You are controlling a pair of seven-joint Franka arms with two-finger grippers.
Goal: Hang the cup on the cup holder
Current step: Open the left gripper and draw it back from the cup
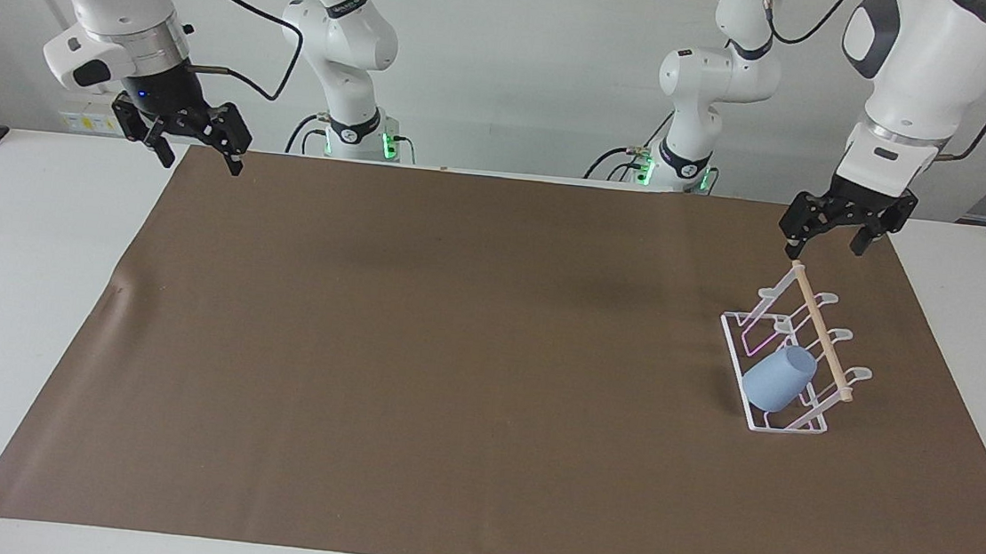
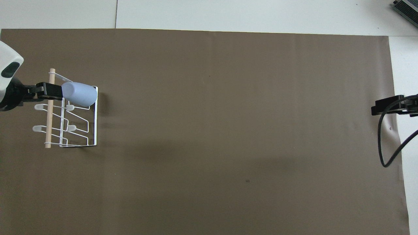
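Hanging tilted on one of the slanted prongs, the cup [image 1: 779,379] is sitting on the cup holder [image 1: 794,357] with its closed base turned up toward the wooden dowel [image 1: 822,333] and its mouth pointing away from the dowel — so the hanging step is looking finished, and the step in hand reads as the left arm clearing off. The left gripper [image 1: 838,229] is hovering above the end of the cup holder that lies nearer to the robots, well apart from the cup, its jaws spread and gripping nothing; seen from above it is only appearing to overlap the rack. The right gripper [image 1: 193,140] is waiting far from the cup holder, over the mat's edge at the right arm's end of the table, jaws likewise spread and empty.

Judging from this, the next move is calling for little: a retreat upward and back toward the left arm's base, keeping above the dowel so that nothing is nudging the light rack or jolting the cup off its prong.

For room, the cup holder is standing on the brown mat [image 1: 450,362] close to the mat's edge at the left arm's end of the table, with bare white table [image 1: 982,293] just past it. Toward the right arm's end a wide stretch of mat is lying open — nothing else is standing near the cup holder.
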